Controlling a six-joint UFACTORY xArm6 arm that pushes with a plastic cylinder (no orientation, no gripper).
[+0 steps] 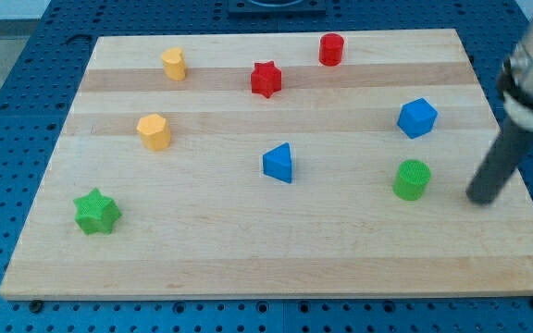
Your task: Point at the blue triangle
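Observation:
The blue triangle [278, 164] sits near the middle of the wooden board [248, 250]. My tip [479, 197] is moving just over the board near its right edge, far to the right of the blue triangle. A green cylinder [412, 179] stands between the tip and the triangle, close to the tip's left. The dark rod rises from the tip up to the view's right top.
A blue cube [417, 117] lies above the green cylinder. A red star [266, 80] and a red cylinder [331, 49] are near the top. Two yellow blocks [174, 64] [154, 131] are at the upper left. A green star [96, 212] is at the lower left.

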